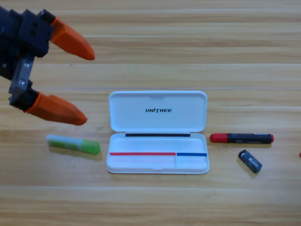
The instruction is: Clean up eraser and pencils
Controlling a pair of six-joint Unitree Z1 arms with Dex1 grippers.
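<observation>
Two orange jaws of the left gripper (89, 87) wide apart, empty, above the green pencil (73, 144).

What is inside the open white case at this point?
Nothing from the task: the white case lies open with its tray bare. The green pencil lies to its left, the red-and-black pencil and eraser to its right. The left gripper hovers open.

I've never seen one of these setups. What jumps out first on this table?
The big left pincer at the upper left, its two orange jaws spread wide above a green pencil. In the middle lies an open white case, nothing put in it yet. To its right sit a red-and-black pencil and, just below that, a small dark eraser.
</observation>
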